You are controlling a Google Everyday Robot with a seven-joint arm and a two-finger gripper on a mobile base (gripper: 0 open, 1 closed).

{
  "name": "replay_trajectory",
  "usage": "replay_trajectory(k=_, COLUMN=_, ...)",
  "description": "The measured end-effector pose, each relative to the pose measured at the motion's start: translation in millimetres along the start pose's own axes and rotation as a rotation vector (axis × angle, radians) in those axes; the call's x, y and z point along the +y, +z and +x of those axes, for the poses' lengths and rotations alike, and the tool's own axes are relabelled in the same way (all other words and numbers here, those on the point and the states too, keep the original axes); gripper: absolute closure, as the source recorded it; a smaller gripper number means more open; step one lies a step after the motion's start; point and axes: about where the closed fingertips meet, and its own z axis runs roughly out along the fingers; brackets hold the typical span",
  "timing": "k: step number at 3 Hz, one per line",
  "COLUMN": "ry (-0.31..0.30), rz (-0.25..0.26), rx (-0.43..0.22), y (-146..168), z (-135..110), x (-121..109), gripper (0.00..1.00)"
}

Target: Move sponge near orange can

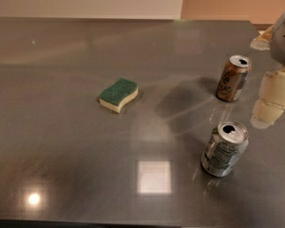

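Lying flat on the glossy grey surface (61,127), the sponge (118,94) sits a little left of the middle, dark green scrubbing side up and pale yellow foam showing along its near edge. It touches nothing. Well to its right stands the orange can (233,78), upright, with an opened silver top and dark script on its copper side. Nearer the camera and slightly left of it stands a silver-grey can (224,148) with green print, also upright and opened; the two cans are apart. The gripper (271,101), pale cream, hangs at the right edge of the view, just right of the orange can and partly cut off by the frame. It is spread wide open, and the sponge lies well apart from it. A broad dark shadow falls on the surface between the sponge and the orange can, and bright patches of light reflect near the front edge.
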Motion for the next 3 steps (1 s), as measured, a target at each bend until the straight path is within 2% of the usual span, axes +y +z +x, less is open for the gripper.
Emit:
replay_trajectory(k=2, ry=-0.021, rz=0.005, rx=0.007, y=-1.5, z=-6.8, x=-6.2, gripper=0.0)
replay_trajectory(k=3, ry=-0.09, rz=0.0, rx=0.002, y=-0.6, z=-31.5, x=-22.9, gripper=0.0)
